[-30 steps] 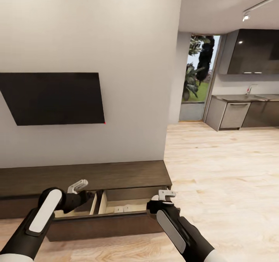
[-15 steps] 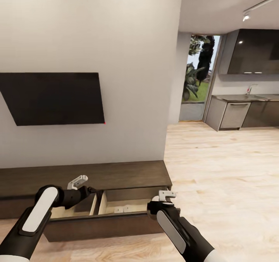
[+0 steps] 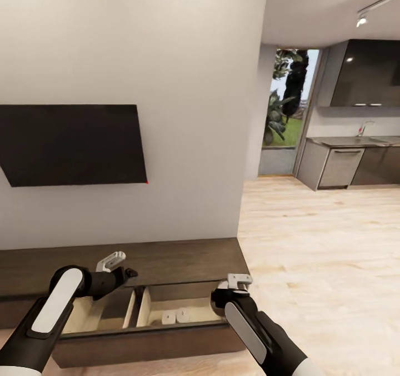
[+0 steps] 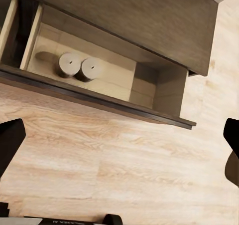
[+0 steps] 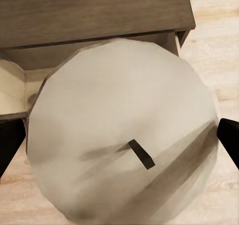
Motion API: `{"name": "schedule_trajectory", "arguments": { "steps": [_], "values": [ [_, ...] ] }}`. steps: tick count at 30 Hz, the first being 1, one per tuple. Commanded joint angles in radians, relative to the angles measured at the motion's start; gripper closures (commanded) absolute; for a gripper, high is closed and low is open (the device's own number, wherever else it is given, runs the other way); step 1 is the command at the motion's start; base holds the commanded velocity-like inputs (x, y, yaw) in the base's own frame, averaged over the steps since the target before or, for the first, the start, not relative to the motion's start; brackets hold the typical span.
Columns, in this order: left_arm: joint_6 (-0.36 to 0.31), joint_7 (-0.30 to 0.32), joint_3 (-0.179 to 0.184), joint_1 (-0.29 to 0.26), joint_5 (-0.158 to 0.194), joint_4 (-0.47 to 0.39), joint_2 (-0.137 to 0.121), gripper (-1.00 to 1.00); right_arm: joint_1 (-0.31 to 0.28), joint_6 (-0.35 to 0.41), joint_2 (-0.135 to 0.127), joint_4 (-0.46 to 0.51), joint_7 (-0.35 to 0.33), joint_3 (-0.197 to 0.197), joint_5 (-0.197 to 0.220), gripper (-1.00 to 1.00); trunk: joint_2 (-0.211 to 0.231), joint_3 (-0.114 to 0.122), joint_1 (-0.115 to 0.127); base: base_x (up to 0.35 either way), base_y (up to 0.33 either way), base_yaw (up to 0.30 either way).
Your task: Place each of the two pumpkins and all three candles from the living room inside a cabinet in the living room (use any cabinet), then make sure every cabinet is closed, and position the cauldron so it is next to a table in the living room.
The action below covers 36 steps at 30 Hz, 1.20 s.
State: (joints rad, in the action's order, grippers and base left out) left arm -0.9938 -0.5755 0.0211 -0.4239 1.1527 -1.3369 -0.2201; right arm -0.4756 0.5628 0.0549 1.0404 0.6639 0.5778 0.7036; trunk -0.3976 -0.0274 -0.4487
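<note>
A low dark-brown cabinet (image 3: 166, 256) is seen against a pale wall (image 3: 183, 87), at about 6 o'clock in the head view, below a black screen (image 3: 72, 144) mounted at 9 o'clock. Its drawer (image 3: 150, 340) is pulled out over the wood floor (image 3: 322, 254), and a divider (image 3: 133, 307) splits the light interior into two compartments. Two pale candles (image 3: 176, 315) are seen standing in the right compartment, upright and touching each other; in the left wrist view the same pair (image 4: 79, 67) shows as two round tops with small wicks, near the front wall of the compartment. The left gripper (image 3: 111, 261) is held above the left compartment, at about 8 o'clock, with its fingers apart and nothing between them; dark fingertips (image 4: 10, 137) are seen wide apart at opposite edges of the left wrist view. The right gripper (image 3: 238, 280) is held over the drawer's right end, at about 5 o'clock. In the right wrist view a third candle (image 5: 124, 145), pale with a short dark wick, is seen end-on between the two dark fingertips (image 5: 11, 140), which are clamped on its sides. A kitchen (image 3: 355, 143) with dark cupboards and a glass door (image 3: 286, 112) is noted at 2 o'clock.
</note>
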Motion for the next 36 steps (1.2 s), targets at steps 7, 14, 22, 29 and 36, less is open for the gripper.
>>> {"name": "schedule_trajectory", "arguments": {
  "steps": [7,14,22,29,36],
  "values": [
    [0.000,-0.010,0.002,-0.001,0.010,-0.001,-0.001,-1.00,-0.001,0.000,0.000,-0.001,0.011,0.002,0.008,1.00,-0.002,-0.002,-0.001,0.311,0.179,0.000],
    [0.000,-0.010,0.002,-0.001,0.010,-0.001,-0.001,-1.00,-0.001,-0.003,0.001,-0.018,0.007,0.002,0.009,1.00,-0.002,-0.002,-0.001,0.281,0.129,0.000],
    [0.000,-0.010,0.003,-0.001,0.010,-0.001,0.000,-1.00,-0.001,-0.007,0.002,-0.054,-0.001,0.002,0.010,1.00,-0.002,-0.002,-0.001,0.190,0.010,0.000],
    [0.000,-0.010,0.005,-0.001,0.011,-0.021,0.002,-1.00,-0.001,-0.011,0.002,-0.062,-0.001,0.002,0.009,1.00,-0.002,-0.002,-0.001,0.044,0.000,0.000],
    [0.000,-0.009,0.005,-0.001,0.013,-0.032,0.002,-1.00,-0.019,-0.053,0.002,-0.146,-0.004,0.002,0.002,1.00,-0.051,-0.024,-0.028,0.001,0.000,0.000]
  ]
}}
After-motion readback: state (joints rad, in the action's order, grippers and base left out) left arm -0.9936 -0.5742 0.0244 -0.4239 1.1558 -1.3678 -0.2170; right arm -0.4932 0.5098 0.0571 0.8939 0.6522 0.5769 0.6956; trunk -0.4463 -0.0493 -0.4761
